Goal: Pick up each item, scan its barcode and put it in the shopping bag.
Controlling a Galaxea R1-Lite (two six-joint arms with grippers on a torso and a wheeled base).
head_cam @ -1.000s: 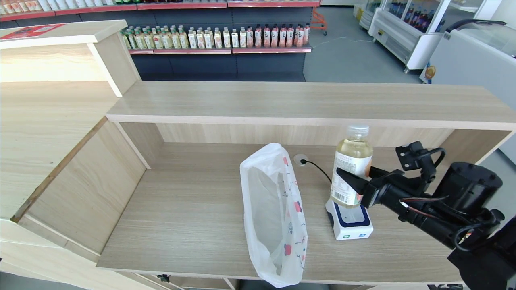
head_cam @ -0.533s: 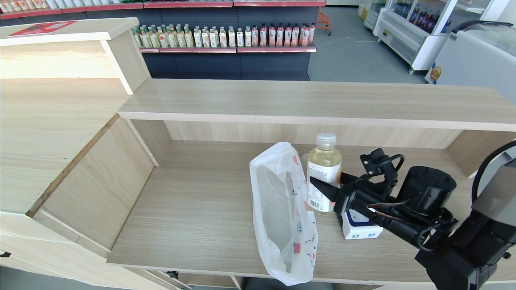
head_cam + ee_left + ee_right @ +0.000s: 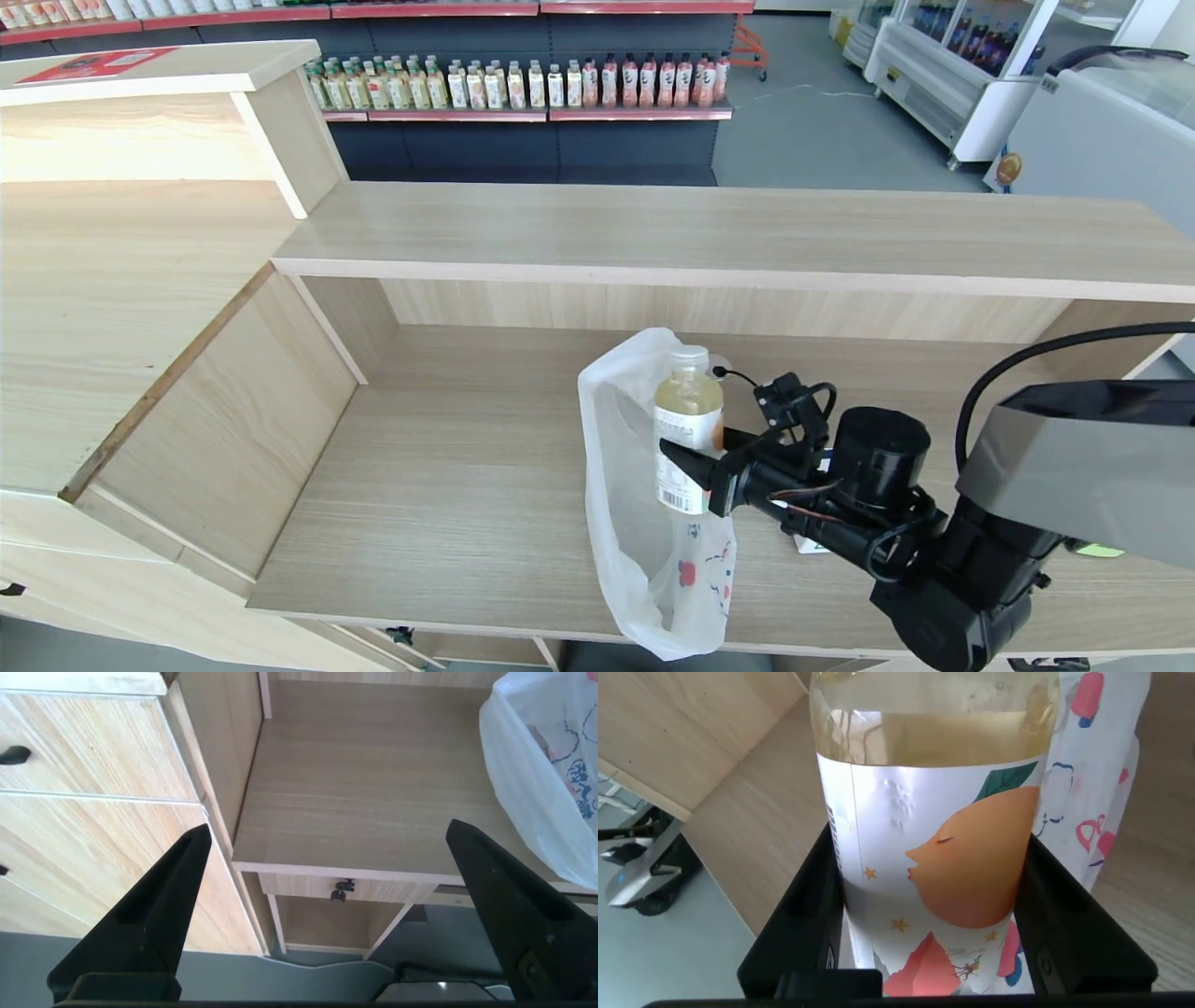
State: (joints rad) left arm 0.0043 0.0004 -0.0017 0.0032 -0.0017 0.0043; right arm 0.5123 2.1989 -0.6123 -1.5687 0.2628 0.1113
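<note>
We see bright, even light from overhead, glare whitening the raised ledge (image 3: 112, 140) far left of the right gripper (image 3: 695, 441), soft shade under the counter top (image 3: 709, 233) beyond its jaws, a sheen on the bottle (image 3: 934, 812) between them, and straight edges bowing at the head view's borders.

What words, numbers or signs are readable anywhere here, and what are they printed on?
No text here can be read.
Bottle label: barcode and fine print, too small; its other side bears a drawn orange face, no words.
Red sign on the raised counter: blurred.
Shelf bottles: too small.
Shopping bag: popsicle and bow pattern, no words.
</note>
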